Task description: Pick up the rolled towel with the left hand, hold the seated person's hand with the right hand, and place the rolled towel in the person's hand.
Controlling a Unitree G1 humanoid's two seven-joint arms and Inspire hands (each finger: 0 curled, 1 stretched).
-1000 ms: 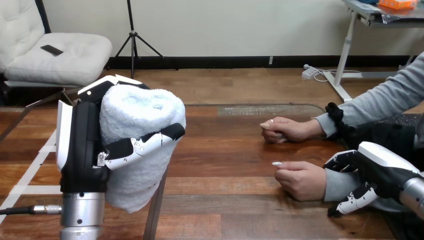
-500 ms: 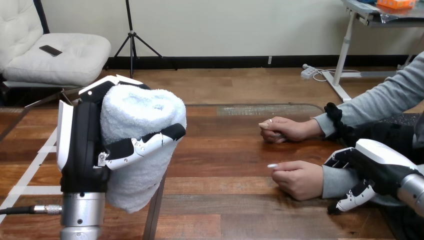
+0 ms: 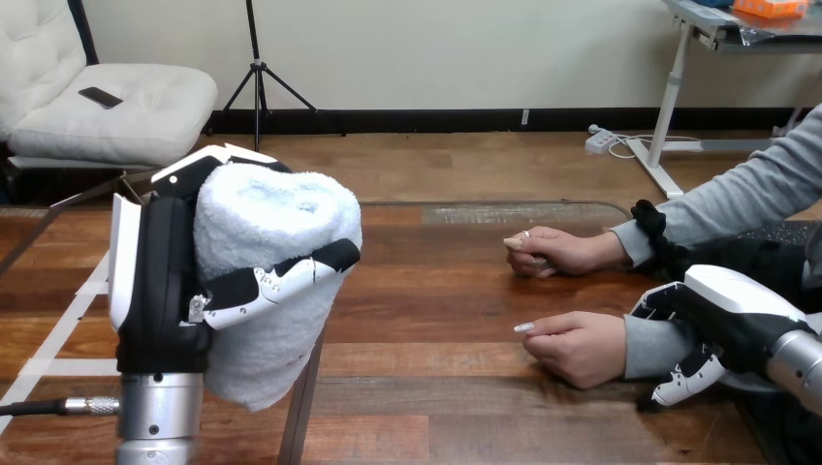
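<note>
White rolled towel (image 3: 274,225) gripped by left robot hand (image 3: 161,283); right robot hand (image 3: 725,312) seemingly clasps person's wrist (image 3: 644,345)

I can read no word, number or sign on anything in front of me. The rolled towel (image 3: 279,218) in my left hand (image 3: 160,291) is plain white (no tag or label shows on its pile). The white shells on that hand's back carry no marking I can make out either.
</note>
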